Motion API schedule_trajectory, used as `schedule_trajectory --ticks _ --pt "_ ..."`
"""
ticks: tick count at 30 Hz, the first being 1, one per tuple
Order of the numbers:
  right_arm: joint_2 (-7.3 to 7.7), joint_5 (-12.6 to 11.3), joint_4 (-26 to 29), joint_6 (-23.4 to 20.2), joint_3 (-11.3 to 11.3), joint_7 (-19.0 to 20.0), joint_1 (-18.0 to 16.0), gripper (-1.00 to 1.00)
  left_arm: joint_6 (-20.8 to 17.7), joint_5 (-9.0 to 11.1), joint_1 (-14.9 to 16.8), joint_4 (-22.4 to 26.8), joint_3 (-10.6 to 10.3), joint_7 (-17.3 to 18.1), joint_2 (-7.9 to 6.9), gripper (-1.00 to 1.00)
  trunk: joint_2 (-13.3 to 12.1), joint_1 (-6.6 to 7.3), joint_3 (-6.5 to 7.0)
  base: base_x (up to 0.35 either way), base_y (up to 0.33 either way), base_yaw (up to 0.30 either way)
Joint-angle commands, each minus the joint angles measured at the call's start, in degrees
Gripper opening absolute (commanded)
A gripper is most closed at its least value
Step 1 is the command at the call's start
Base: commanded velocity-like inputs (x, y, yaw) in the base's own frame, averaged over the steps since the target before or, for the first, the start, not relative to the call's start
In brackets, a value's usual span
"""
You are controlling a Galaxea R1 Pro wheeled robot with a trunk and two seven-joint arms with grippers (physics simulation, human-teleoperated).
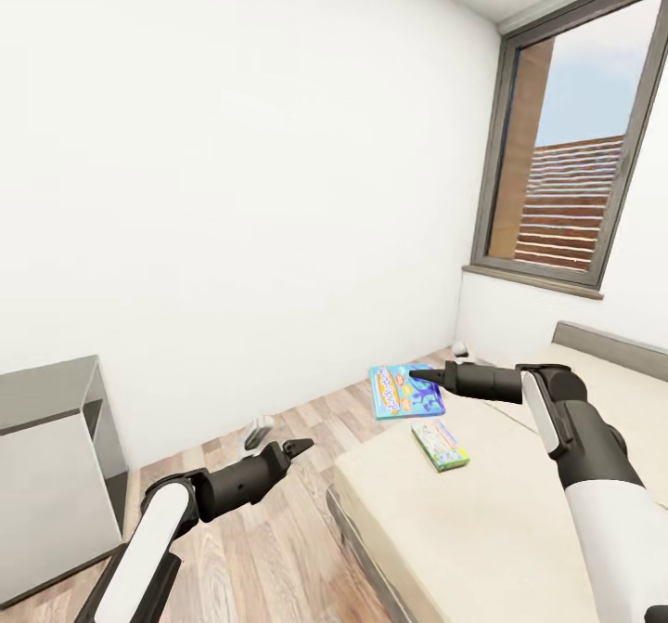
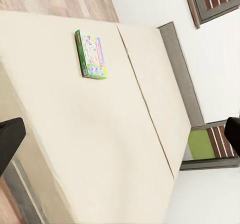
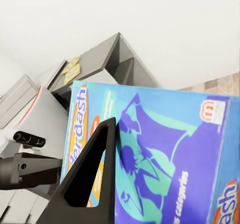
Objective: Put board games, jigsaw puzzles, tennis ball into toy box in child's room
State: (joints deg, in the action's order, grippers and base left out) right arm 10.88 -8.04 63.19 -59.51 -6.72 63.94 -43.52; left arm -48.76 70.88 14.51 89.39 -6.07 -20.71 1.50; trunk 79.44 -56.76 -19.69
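blue board game (image 1: pixel 405 391) was held tilted in the air beyond bed's (image 1: pixel 482 521) far corner, long axis toward 11 o'clock; right gripper (image 1: pixel 419 378) had one finger (image 3: pixel 92 176) against its cover, gripping it. green board game (image 1: pixel 440 445) lay flat on mattress at 5 o'clock of it, long axis toward 11. left gripper (image 1: pixel 299 447) hung open above wood floor (image 1: pixel 269 549).

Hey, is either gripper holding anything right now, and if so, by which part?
The right gripper appears to grip the blue flat game box by its edge, lifted off the bed. The left gripper is open, holding nothing.
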Motion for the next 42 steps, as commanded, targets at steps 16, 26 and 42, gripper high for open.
schedule_trajectory --ticks 16,26,42 --pt "-0.06 -0.4 0.0 -0.5 0.0 0.2 0.0 -1.00 -0.1 0.4 0.1 -0.2 0.0 -0.6 0.10 1.00 -6.4 3.52 3.47 0.000 0.000 0.258" --pt "-0.92 -0.3 0.0 -0.5 1.7 0.2 -0.1 -1.00 -0.1 -1.1 0.1 -0.2 0.0 -0.6 0.24 1.00 -10.4 5.72 4.80 0.000 0.000 0.163" --pt "-1.13 -0.3 0.1 -0.5 2.3 0.2 -0.1 -1.00 -0.1 -1.4 0.1 -0.2 0.0 -0.6 0.26 1.00 -16.8 9.23 6.75 0.000 0.000 0.015"
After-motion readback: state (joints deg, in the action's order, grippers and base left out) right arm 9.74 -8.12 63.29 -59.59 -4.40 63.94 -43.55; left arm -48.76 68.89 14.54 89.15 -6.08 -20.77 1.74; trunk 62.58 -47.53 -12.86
